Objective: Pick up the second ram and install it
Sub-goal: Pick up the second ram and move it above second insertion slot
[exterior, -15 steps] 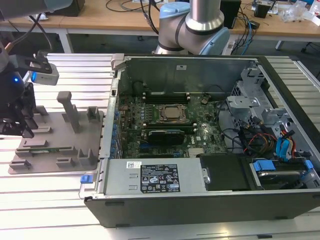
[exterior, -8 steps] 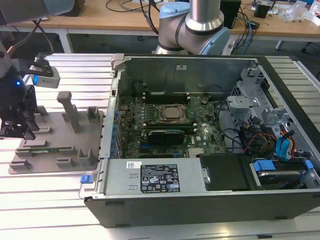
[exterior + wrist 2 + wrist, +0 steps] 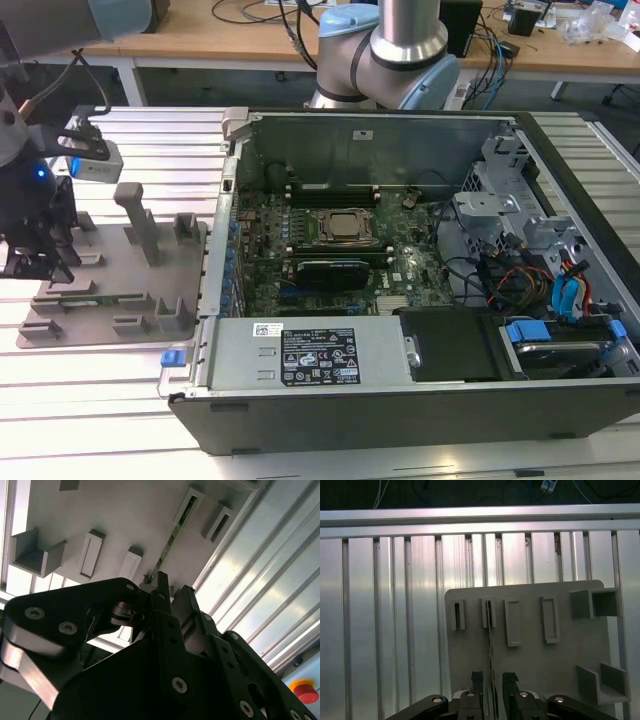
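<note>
Second ram (image 3: 490, 645): a thin green stick standing on its long edge on the grey fixture plate (image 3: 545, 665). In both wrist views it is seen edge-on. One end sits in a small slotted block on the plate and the rest runs below the fingertips.
Second ram, other views: in the second wrist view (image 3: 172, 537) it is a narrow green line that meets the fingers. In the exterior view (image 3: 100, 297) it is a low strip along the near side of the plate.
End effector (image 3: 493, 680): black, with two fingers, held above the ram and lined up with it. The fingers are a little apart, a sliver of gap shows on either side of the stick, and they grip nothing.
End effector, other views: it is down over the plate at the exterior view's left (image 3: 42, 268). In the second wrist view (image 3: 172, 587) its tips are above the ram's edge.
Fixture plate: it carries several empty slotted blocks and some open box-shaped holders, and it lies flat on the table.
Table (image 3: 395, 605): ribbed aluminium profiles.
Computer case (image 3: 400, 410): it lies open just beside the plate, toward the exterior view's right, with the motherboard (image 3: 410, 270) exposed.
Processor (image 3: 345, 228): square and metal-topped, near the middle of the board, with long black memory slots (image 3: 330, 190) beside it.
Red button (image 3: 305, 690): at the table's edge in the second wrist view.
</note>
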Available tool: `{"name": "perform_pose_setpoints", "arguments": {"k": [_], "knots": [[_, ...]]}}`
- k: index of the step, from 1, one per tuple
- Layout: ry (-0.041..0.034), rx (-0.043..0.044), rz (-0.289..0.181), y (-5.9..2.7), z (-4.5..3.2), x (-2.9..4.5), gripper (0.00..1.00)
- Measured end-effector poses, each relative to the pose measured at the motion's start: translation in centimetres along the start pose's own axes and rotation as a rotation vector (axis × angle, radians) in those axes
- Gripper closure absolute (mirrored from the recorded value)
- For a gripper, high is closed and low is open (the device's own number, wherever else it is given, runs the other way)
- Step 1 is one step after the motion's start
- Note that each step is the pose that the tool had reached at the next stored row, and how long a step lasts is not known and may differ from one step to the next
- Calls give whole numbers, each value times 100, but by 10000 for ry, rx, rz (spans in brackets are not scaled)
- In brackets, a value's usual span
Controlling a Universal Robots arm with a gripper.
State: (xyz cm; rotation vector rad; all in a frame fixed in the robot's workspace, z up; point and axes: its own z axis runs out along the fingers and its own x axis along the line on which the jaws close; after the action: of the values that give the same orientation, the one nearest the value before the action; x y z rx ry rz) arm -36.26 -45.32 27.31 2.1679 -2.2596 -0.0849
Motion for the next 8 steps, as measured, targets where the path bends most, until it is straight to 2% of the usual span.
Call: {"name": "perform_pose_setpoints", "arguments": {"k": [8], "knots": [[0,-1,-19,-7,159,5,70]]}}
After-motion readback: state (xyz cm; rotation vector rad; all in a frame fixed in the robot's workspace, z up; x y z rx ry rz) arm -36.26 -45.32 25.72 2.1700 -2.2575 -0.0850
